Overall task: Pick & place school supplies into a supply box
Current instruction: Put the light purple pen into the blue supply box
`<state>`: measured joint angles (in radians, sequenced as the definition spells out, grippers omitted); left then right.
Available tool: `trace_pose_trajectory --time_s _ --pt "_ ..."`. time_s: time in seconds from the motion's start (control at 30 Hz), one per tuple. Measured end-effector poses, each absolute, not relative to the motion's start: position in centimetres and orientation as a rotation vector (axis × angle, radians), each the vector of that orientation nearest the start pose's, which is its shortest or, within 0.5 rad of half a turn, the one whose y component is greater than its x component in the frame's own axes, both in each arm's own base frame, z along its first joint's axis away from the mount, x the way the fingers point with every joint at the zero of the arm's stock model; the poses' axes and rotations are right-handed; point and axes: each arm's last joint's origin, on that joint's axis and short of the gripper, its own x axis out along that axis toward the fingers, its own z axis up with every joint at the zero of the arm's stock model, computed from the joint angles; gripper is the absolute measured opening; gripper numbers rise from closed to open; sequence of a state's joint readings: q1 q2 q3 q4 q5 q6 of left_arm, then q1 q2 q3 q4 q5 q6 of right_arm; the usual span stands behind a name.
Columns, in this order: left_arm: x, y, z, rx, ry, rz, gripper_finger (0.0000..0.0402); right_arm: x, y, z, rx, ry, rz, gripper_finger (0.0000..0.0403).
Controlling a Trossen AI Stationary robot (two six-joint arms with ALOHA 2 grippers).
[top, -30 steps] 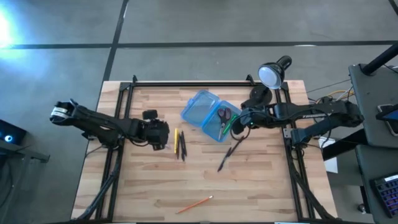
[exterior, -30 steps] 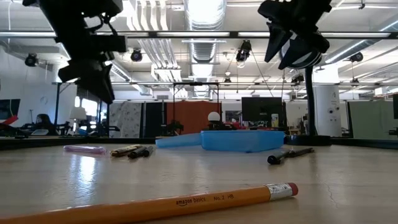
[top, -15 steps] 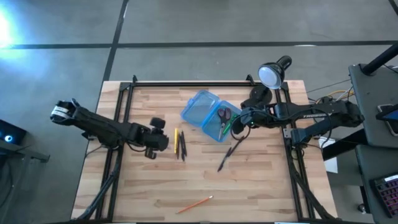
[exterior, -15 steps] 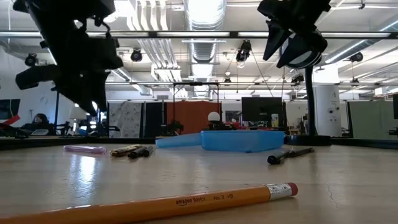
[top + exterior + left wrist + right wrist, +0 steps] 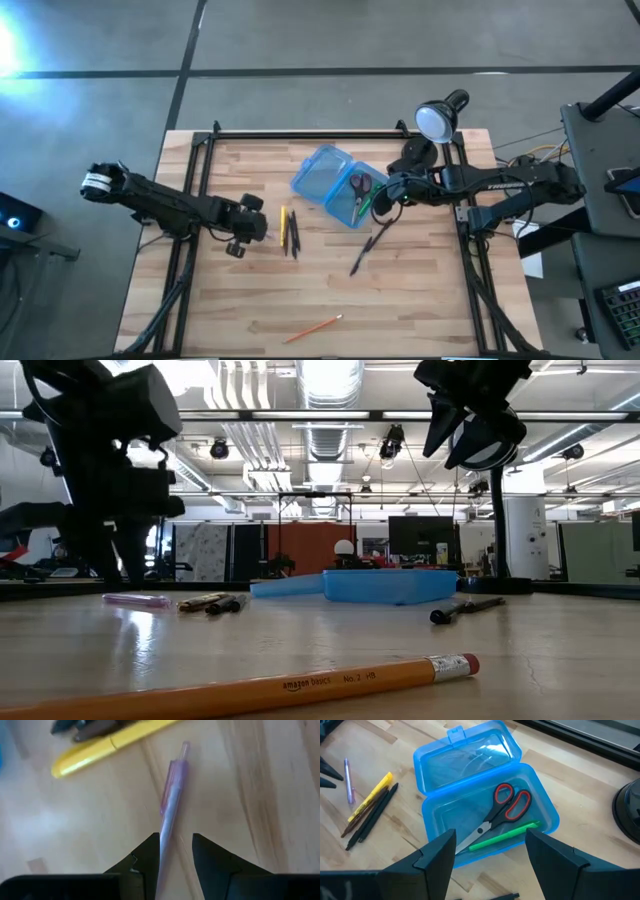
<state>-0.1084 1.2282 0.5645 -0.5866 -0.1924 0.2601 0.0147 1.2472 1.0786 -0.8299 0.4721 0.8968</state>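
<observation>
On the pale wooden slat table (image 5: 420, 300), the left gripper (image 5: 175, 851) sits low at the left, its dark fingers spread to either side of a translucent pink pen (image 5: 170, 805); only the left wrist view shows this, as the pen is hidden under the arm from above. Just beside it lie a yellow pen (image 5: 283, 225) and three dark writing tools, side by side. Mid-table stands the supply box (image 5: 322, 162), translucent blue plastic with rounded corners, lid laid open; the right wrist view shows red-handled scissors (image 5: 500, 815) and a green pen (image 5: 504, 836) inside. The right gripper (image 5: 383, 199) hovers at the box's right edge, fingers wide apart. A black pen (image 5: 370, 248) lies near it, and an orange pencil (image 5: 250, 688) with a pink eraser lies well apart at the near edge.
</observation>
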Motion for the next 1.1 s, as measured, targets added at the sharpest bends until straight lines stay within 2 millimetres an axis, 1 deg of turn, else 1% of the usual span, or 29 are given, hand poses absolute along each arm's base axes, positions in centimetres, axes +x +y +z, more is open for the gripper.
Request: trace_pose_trajectory --time_s 0.17,0.3,0.4,0.63,0.73,0.83,0.97,1.03,1.1 --pt "19.1 -0.5 15.4 0.407 1.246 -0.066 0.0099 23.8 -1.0 29.3 0.579 0.703 -0.816 0.0228" --pt "19.5 0.0 15.3 0.385 1.222 -0.109 0.0099 23.8 -1.0 29.3 0.586 0.7 -0.818 0.0228" --pt "19.6 0.3 14.7 0.368 1.247 -0.128 0.0099 23.8 -1.0 29.3 0.592 0.698 -0.821 0.0228" --pt "20.0 0.8 13.5 0.347 1.305 -0.15 0.0099 23.8 -1.0 29.3 0.603 0.694 -0.826 0.0228" --pt "20.2 0.8 13.6 0.311 1.315 -0.146 0.0097 23.8 -1.0 29.3 0.603 0.695 -0.826 0.0228" --pt "20.3 0.8 13.6 0.303 1.317 -0.145 0.0081 23.8 -1.0 29.3 0.603 0.695 -0.826 0.0228" --pt "20.3 0.7 13.4 0.264 1.33 -0.135 0.0038 23.8 -1.0 29.3 0.602 0.695 -0.826 0.0228" --pt "20.3 0.7 13.3 0.222 1.333 -0.102 0.0019 23.8 -1.0 29.3 0.602 0.695 -0.825 0.0228" --pt "20.5 0.8 13.4 0.139 1.318 -0.046 0.0012 23.8 -1.0 29.4 0.596 0.689 -0.828 0.0228"
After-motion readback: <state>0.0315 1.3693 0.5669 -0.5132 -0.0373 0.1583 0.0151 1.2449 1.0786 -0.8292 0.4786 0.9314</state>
